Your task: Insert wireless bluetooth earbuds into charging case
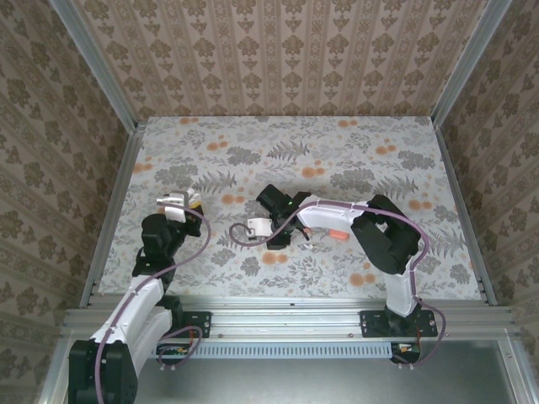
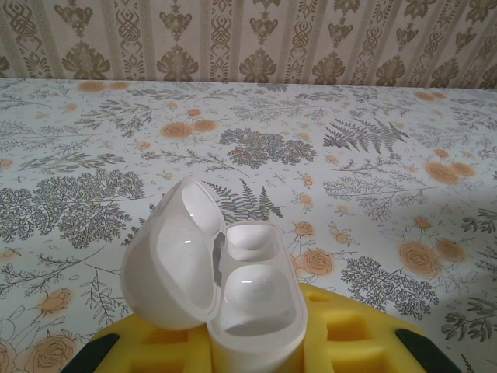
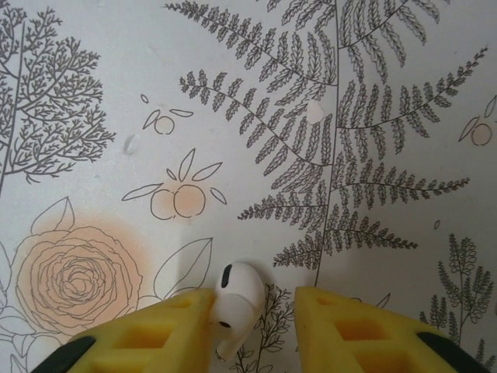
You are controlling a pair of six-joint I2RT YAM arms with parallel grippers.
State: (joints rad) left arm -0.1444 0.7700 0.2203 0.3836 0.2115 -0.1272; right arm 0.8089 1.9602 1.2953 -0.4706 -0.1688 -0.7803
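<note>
My left gripper clamps the open charging case; my right gripper stands parted, one pad touching a white earbud.

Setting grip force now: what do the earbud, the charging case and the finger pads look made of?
Earbud: hard white plastic, glossy, judging by its soft highlight; dark grille inset.
Charging case: white plastic, glossy and slightly translucent, with reflections inside the open lid.
Finger pads: yellow, matte, probably foam or soft rubber, with moulded square recesses.
</note>
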